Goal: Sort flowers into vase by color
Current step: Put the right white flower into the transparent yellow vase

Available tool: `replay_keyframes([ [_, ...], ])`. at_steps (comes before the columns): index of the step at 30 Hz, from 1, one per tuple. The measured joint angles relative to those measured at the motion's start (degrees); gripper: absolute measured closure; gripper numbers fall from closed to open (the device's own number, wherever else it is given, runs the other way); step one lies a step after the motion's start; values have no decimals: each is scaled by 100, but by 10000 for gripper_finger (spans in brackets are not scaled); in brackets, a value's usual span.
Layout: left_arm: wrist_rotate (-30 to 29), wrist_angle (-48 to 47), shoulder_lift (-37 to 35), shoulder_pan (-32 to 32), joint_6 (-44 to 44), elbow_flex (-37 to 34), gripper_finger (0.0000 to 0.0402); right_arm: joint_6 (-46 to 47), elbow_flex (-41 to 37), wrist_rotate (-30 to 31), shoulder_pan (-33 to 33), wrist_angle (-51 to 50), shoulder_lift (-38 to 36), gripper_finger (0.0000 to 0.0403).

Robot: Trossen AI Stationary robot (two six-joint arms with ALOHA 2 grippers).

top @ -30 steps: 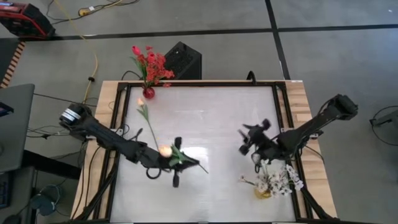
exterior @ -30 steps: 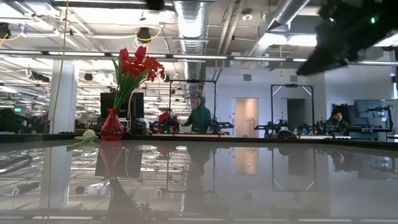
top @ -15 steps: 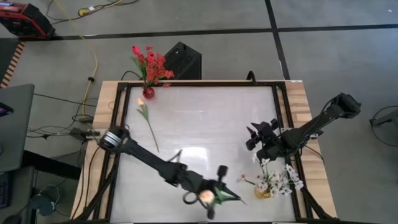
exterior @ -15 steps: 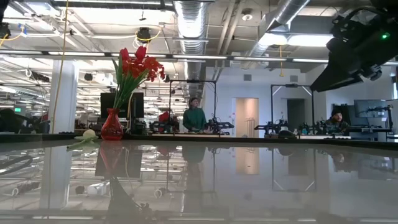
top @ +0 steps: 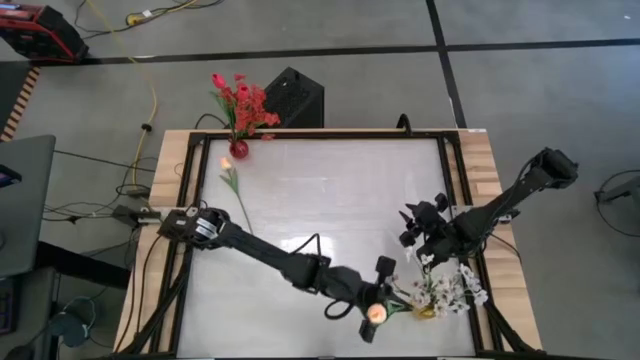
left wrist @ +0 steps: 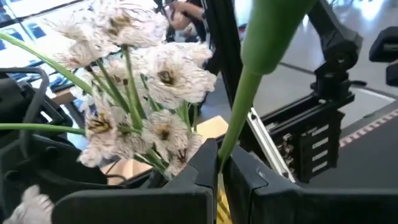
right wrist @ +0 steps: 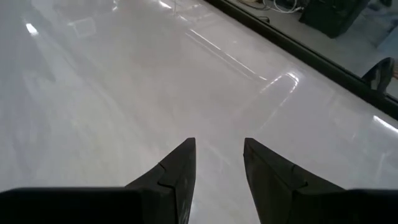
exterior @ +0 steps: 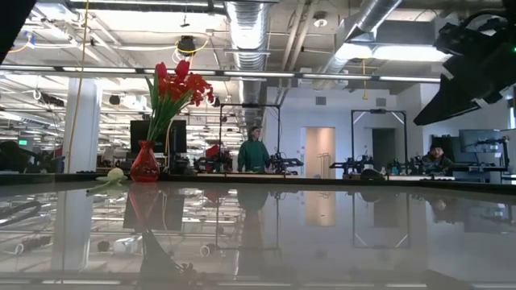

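Left hand carried the half-hidden orange tulip beside white blossoms.

And here we are in a big open-plan robotics lab. Exposed silver ventilation ducts and long strip lights run across a bare industrial ceiling, and a white structural column stands at the left. A person in a green top works at a bench in the background, beside black metal test frames and dark monitor screens. From above, the glossy white tabletop in its wooden-edged frame sits on grey concrete floor crossed by black tape lines, a yellow power cable trailing past.
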Motion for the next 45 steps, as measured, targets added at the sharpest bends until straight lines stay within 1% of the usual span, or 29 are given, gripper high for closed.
replay_keyframes([
  [2, 191, 46, 0, 69, -19, 0, 401, -1, 2, 9, 82, -44, 2, 243],
  [5, 244, 89, 0, 147, -4, 0, 401, -5, 2, 22, 148, -114, 2, 243],
  [9, 305, 290, 0, 160, 264, 0, 401, -139, 4, 26, 150, -147, 2, 243],
  [13, 132, 327, 0, 23, 539, 0, 401, -436, 4, 24, 148, -140, 2, 243],
  [17, -282, 372, 0, -126, 982, 0, 401, -699, 4, 22, 148, -127, 2, 243],
  [19, -365, 471, 0, -153, 1042, 0, 401, -751, 4, 8, 148, -127, 2, 243],
  [24, -403, 883, 207, -137, 1125, 12, 401, -930, 4, -375, 144, -121, 6, 243],
  [25, -399, 925, 325, -134, 1249, 38, 401, -995, 4, -430, 141, -124, 5, 243],
  [27, -715, 925, 458, -159, 1581, 80, 401, -1059, 9, -494, 141, -129, 4, 243],
  [29, -707, 972, 476, -187, 1784, 79, 401, -1058, 9, -534, 137, -140, -2, 243],
  [32, -631, 1111, 398, -201, 1642, 108, 401, -1072, 9, -562, 141, -146, 0, 243],
  [34, -605, 1031, 391, -182, 1460, 111, 401, -1118, 9, -562, 141, -145, 0, 243],
  [38, -401, 971, 576, -66, 995, 89, 401, -1199, 9, -564, 137, -131, 0, 243],
  [43, -365, 1247, 620, -22, 873, 107, 401, -1199, 9, -565, 139, -107, 0, 243],
  [45, -241, 1248, 647, -15, 829, 102, 401, -1197, 9, -566, 139, -77, -2, 243],
])
